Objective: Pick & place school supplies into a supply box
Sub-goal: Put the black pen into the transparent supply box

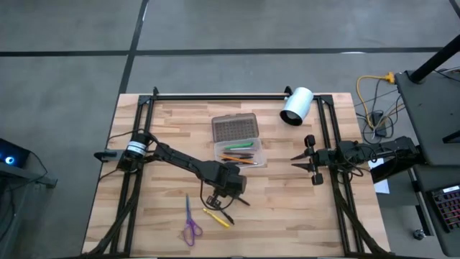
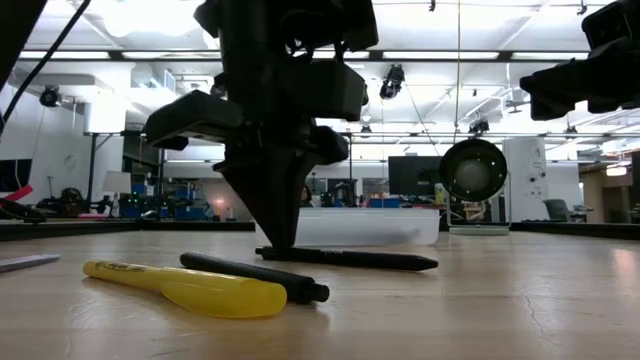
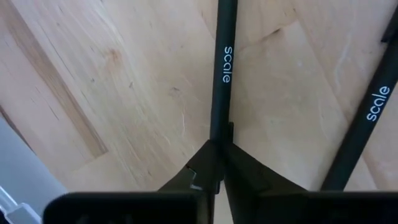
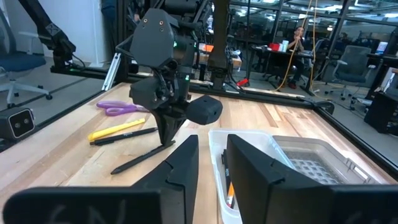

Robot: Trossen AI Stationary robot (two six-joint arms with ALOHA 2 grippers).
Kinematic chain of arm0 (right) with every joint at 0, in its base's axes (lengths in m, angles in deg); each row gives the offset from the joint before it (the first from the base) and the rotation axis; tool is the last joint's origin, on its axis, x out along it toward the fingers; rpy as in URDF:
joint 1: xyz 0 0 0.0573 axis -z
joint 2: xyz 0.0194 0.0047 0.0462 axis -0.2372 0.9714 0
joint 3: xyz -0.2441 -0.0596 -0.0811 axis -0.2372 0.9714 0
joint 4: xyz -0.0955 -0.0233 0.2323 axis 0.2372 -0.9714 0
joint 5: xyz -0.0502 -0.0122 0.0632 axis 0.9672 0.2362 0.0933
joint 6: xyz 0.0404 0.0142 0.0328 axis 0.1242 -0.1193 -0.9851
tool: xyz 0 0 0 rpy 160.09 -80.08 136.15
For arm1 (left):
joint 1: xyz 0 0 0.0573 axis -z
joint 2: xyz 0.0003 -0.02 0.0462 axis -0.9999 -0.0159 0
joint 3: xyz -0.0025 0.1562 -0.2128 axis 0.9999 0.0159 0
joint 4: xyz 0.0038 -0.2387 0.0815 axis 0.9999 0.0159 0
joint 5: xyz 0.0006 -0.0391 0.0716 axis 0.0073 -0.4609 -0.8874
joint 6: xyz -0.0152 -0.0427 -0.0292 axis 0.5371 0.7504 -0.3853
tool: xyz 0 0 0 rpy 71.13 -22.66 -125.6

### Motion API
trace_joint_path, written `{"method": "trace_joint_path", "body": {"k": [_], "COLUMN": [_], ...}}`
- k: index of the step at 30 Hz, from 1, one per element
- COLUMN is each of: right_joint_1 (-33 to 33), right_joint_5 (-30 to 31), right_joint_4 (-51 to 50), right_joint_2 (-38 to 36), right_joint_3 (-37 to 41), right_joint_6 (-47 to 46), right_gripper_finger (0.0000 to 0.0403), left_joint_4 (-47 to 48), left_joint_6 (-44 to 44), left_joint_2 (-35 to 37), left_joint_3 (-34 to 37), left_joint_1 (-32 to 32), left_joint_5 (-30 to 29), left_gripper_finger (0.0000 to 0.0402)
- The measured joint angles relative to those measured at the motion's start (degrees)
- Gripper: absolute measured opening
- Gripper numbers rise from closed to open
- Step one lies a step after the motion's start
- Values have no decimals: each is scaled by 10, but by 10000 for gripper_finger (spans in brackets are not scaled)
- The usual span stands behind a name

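Observation:
My left gripper (image 1: 215, 200) points down near the table's front middle and is shut on a black pen (image 2: 350, 259) that lies on the wood. Beside it lie a second black pen (image 2: 255, 276) and a yellow marker (image 2: 200, 288). Purple-handled scissors (image 1: 190, 224) lie flat closer to the front edge. The supply box (image 1: 241, 147), clear with a grey textured lid (image 1: 235, 128), sits at mid-table with a few pens (image 1: 238, 154) inside. My right gripper (image 1: 303, 162) hovers open at the right, level, touching nothing. My left gripper pinches the black pen near one end (image 3: 216, 127) between its two fingertips (image 2: 280, 238). The fingers come from above, pointing steeply down. The pen lies flat on the table, its long free part (image 4: 138, 159) stretching away from the fingers.
A white cylinder (image 1: 296, 106) lies at the far right of the table, behind the box. Black frame rails (image 1: 215, 96) run along the table's far and side edges. Bare wood lies between the box and my right gripper.

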Motion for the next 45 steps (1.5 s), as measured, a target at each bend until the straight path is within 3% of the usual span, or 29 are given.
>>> {"method": "trace_joint_path", "body": {"k": [12,25,45], "right_joint_1": [0,0,0], "right_joint_5": [0,0,0], "right_joint_4": [0,0,0], "right_joint_2": [0,0,0], "right_joint_3": [0,0,0], "right_joint_6": [0,0,0], "right_gripper_finger": [74,74,81], "left_joint_4": [0,35,60], "left_joint_6": [0,0,16], "left_joint_2": [0,-52,-56], "left_joint_3": [-33,-104,-96], "left_joint_1": [7,7,7], "left_joint_5": [-1,-4,-4], "left_gripper_finger": [106,111,111]}}
